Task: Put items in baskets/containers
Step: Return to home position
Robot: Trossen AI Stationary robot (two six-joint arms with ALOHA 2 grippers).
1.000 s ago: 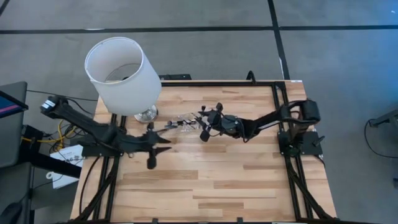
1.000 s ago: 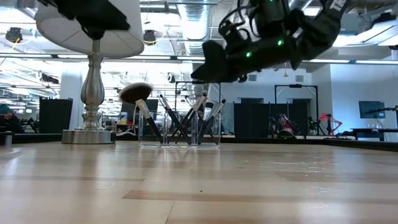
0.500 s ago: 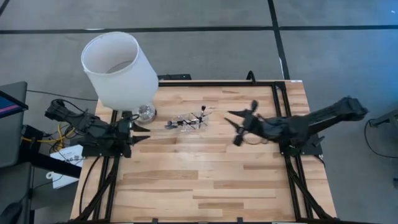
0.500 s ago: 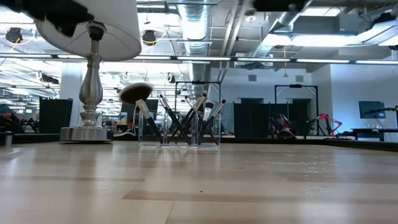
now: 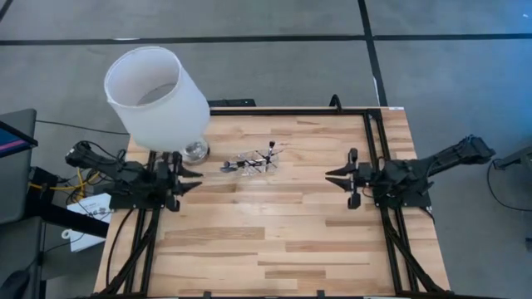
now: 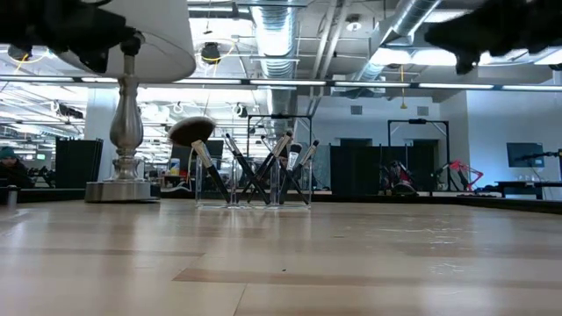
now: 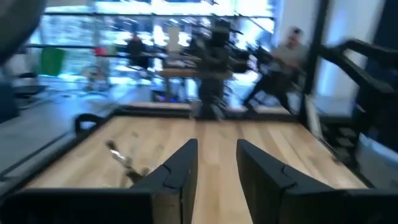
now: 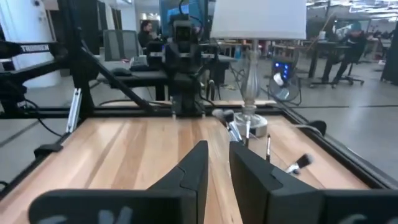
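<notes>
- We settle the left gripper (image 5: 193, 177) and right gripper (image 5: 337, 176) home smoothly, well clear of the brushes (image 6: 255, 167) in the holder (image 6: 253, 191).
- Both jaws stand parted, empty.

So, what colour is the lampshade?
The lampshade is plain white, no pattern; it shows best in the high view.

- Left arm lies folded low at the left edge of the bench (image 5: 283, 241), left tool (image 5: 191, 177) pointing inward, fingers parted, empty.
- Right arm lies folded at the bench's right edge, right tool (image 5: 334, 177) pointing inward, fingers narrowly parted, empty.
</notes>
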